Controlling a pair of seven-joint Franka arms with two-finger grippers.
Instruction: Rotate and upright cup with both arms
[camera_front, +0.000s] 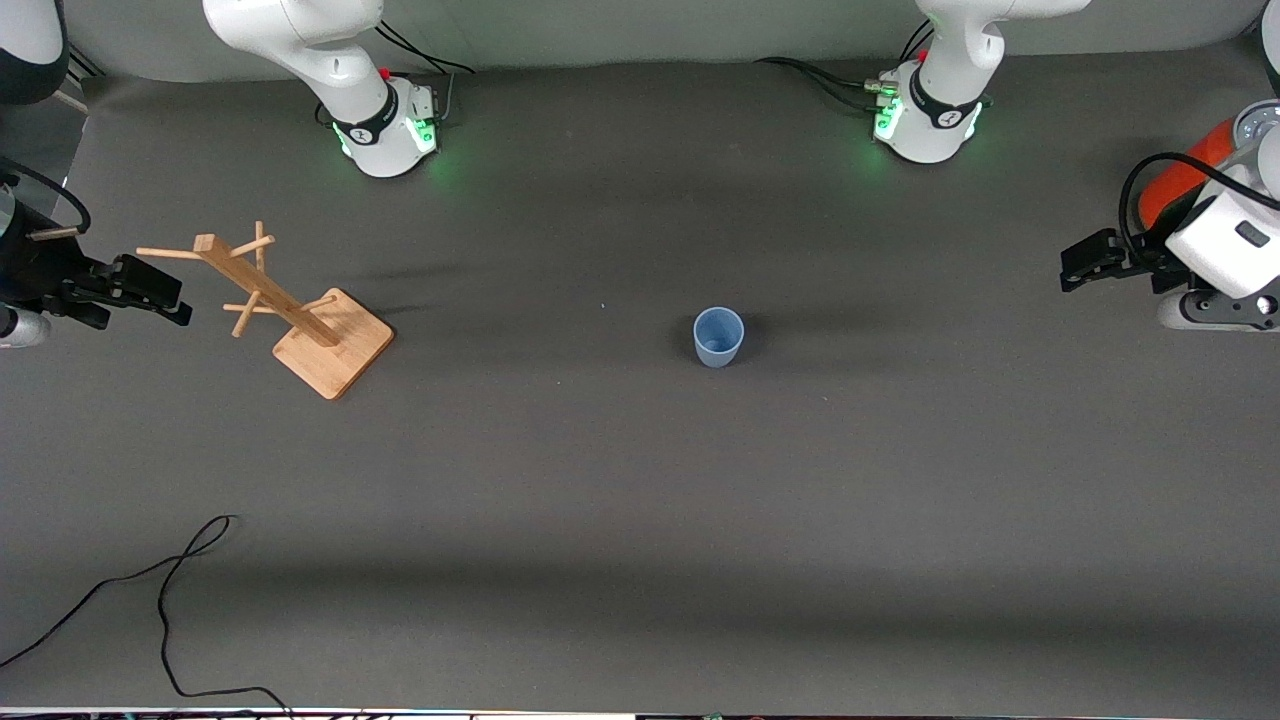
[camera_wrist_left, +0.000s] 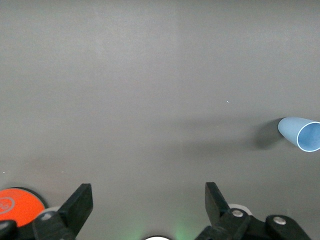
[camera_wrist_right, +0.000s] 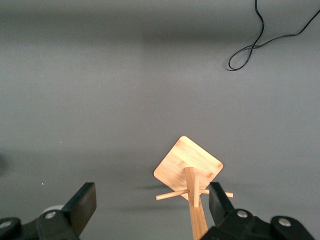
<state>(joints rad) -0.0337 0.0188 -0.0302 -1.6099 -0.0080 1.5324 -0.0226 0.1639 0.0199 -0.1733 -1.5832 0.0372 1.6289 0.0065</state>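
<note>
The light-blue cup (camera_front: 718, 337) stands upright on the grey table near its middle, mouth up. It also shows at the edge of the left wrist view (camera_wrist_left: 300, 134). My left gripper (camera_front: 1085, 262) hovers over the left arm's end of the table, well apart from the cup; in its wrist view (camera_wrist_left: 148, 195) the jaws are wide open and empty. My right gripper (camera_front: 160, 295) hovers over the right arm's end, beside the wooden rack; in its wrist view (camera_wrist_right: 151, 195) the jaws are open and empty.
A wooden rack (camera_front: 300, 310) with pegs stands on a square base toward the right arm's end, also in the right wrist view (camera_wrist_right: 192, 175). An orange-red part of the left arm shows by the left gripper (camera_wrist_left: 15, 205). A black cable (camera_front: 170, 590) lies near the front edge.
</note>
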